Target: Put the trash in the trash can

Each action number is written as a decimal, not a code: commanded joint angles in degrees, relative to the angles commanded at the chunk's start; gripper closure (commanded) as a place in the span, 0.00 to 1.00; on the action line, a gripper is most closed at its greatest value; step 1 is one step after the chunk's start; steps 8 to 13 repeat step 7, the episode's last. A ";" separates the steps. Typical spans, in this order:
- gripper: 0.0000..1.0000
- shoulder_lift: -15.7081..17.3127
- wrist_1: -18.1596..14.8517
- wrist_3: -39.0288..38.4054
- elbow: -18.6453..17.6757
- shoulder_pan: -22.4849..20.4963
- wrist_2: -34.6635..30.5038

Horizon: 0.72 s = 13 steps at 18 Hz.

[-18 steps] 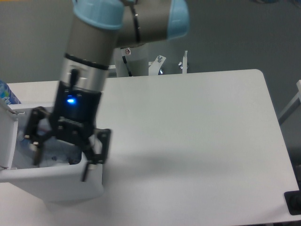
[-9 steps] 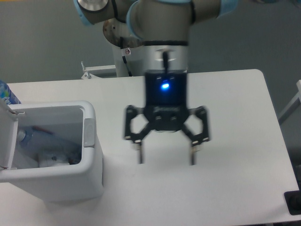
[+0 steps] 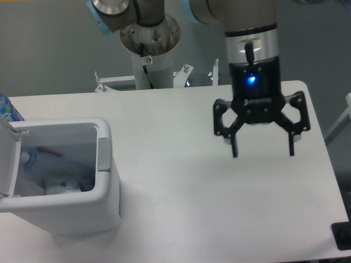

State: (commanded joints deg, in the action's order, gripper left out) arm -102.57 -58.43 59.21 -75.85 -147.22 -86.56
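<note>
We read the task as basically done. Table (image 3: pixel 181 181) is white and bare around the arm, nothing that looks like trash left lying on it as far as we can see. Trash can (image 3: pixel 104 211) sits at the table's left-front corner, lid hinged up at the left edge, grey push tab (image 3: pixel 103 155) on the right rim facing the arm. Inside: the crushed clear bottle (image 3: pixel 33 159) lies along the far-left of the bin w/ a red streak of label showing, and the white wrapper (image 3: pixel 63 187) sits lower down near the front wall, dark bits beside it we can't ID. So both items are in the can, well apart from the gripper. Gripper (image 3: pixel 262 149) hangs over the right half of the table, near the far-right corner, fingers spread wide w/ nothing between them, blue LED lit on the wrist. What's left, in our judgement: maybe closing the lid if that counts, otherwise just retract. Blue-patterned bottle (image 3: pixel 7 110) pokes in at the left edge behind the lid, not part of the job. Writing: there's a small white logo on the gripper body, too blurred to read w/ confidence; bottle label text isn't legible; no other markings we can make out.
</note>
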 joint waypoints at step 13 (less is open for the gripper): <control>0.00 0.97 -3.44 8.91 -0.36 -0.79 -5.73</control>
